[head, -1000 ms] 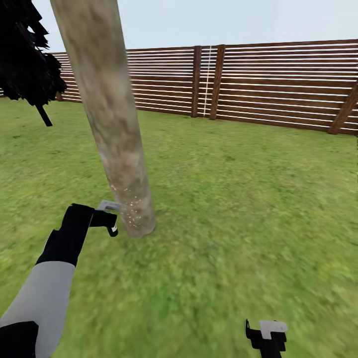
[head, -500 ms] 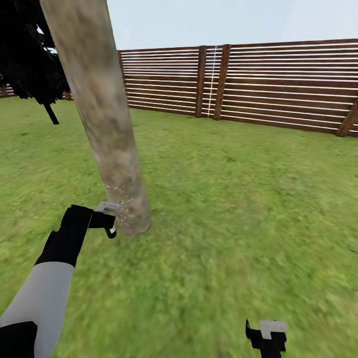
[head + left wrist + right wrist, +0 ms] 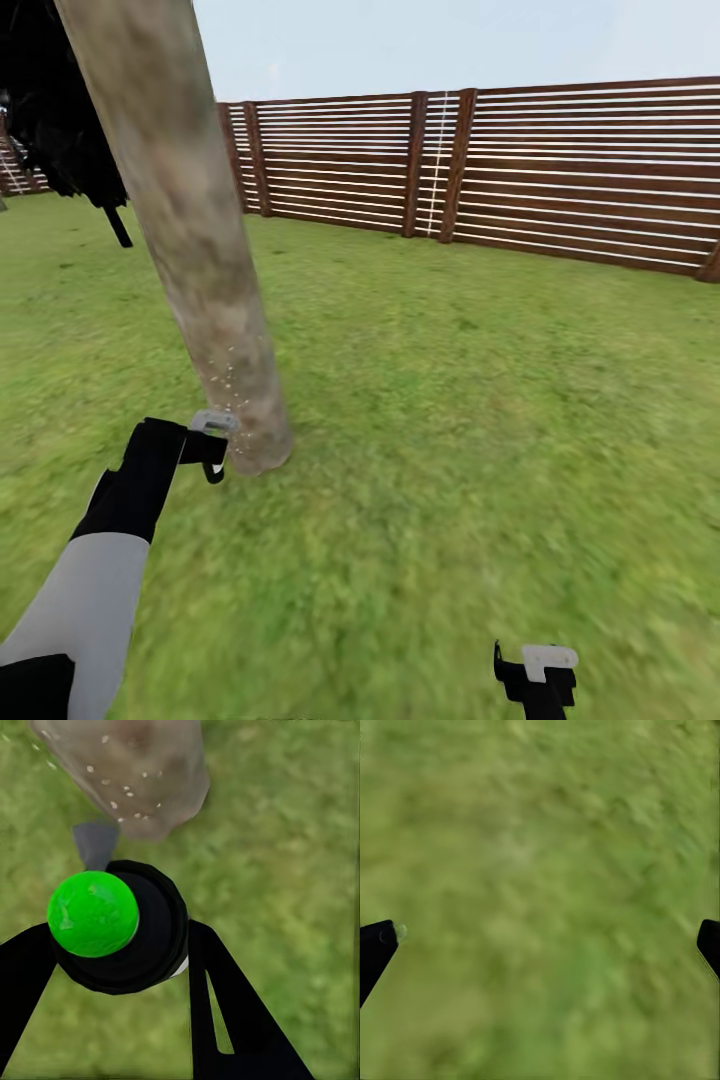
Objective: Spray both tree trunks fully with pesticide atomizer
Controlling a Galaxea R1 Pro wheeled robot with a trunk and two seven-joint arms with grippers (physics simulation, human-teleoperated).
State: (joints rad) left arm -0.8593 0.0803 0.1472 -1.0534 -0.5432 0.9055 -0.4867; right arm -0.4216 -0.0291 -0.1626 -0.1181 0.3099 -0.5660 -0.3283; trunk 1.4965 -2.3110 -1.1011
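The left gripper has its two black fingers closed around the pesticide atomizer, a round black bottle with a bright green cap and a grey nozzle. In the head view the left gripper is held low, close to the ground. Directly ahead of those fingers, just beyond the nozzle, stands the thick pale grey-beige mottled tree trunk, its base planted in the green grass lawn. Tiny whitish specks of pesticide dot the lower trunk above the fingers; the same specks show on the bark in the left wrist view.

The right gripper hangs low over bare grass, well apart from the trunk. Its black fingers are spread wide with nothing between them.

A brown horizontal-slat wooden fence closes the lawn far beyond both grippers, and a black cypress-like tree stands behind the trunk.
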